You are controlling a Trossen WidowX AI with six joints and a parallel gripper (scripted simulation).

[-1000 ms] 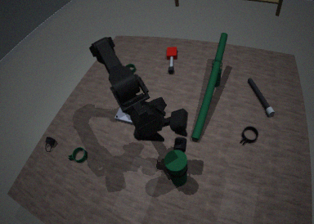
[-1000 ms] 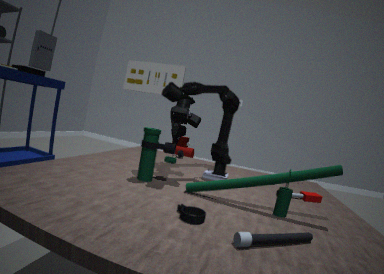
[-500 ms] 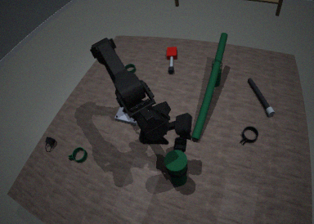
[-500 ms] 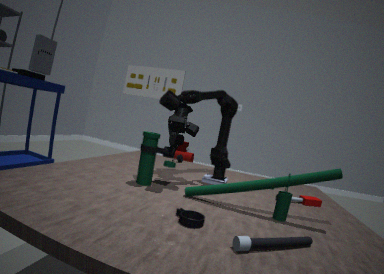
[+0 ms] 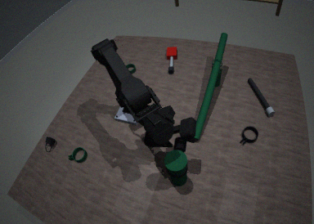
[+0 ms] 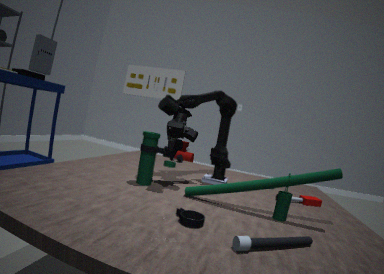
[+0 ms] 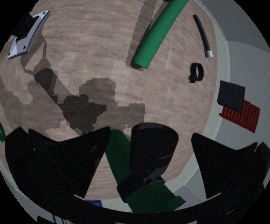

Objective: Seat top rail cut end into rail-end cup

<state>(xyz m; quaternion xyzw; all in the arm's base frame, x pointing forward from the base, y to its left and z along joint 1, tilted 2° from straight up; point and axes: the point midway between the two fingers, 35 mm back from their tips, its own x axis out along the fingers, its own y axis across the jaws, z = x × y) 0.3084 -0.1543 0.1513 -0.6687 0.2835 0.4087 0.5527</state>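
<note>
The green rail (image 5: 208, 95) (image 6: 235, 187) (image 7: 161, 35) leans through the loop cap on the small post (image 6: 282, 206). Its far end is raised; its cut end is low, near the table and apart from the cup. The big green post (image 5: 177, 162) (image 6: 146, 166) stands upright. The black band (image 6: 150, 148) is on its upper part, a little below the cap. The black rail-end cup (image 5: 180, 143) (image 7: 153, 147) points off the band. My gripper (image 5: 176, 137) (image 6: 182, 142) (image 7: 154, 135) is open, its fingers either side of the cup in the wrist view. Contact with the cup is unclear. It is clear of the rail.
A black band (image 6: 192, 223) and a dark rod with a white end (image 5: 259, 94) (image 6: 280, 243) lie right of the rail in the top view. A red-headed tool (image 5: 172, 52) (image 6: 311, 201) lies at the back. A black clip (image 5: 50, 141) lies at far left.
</note>
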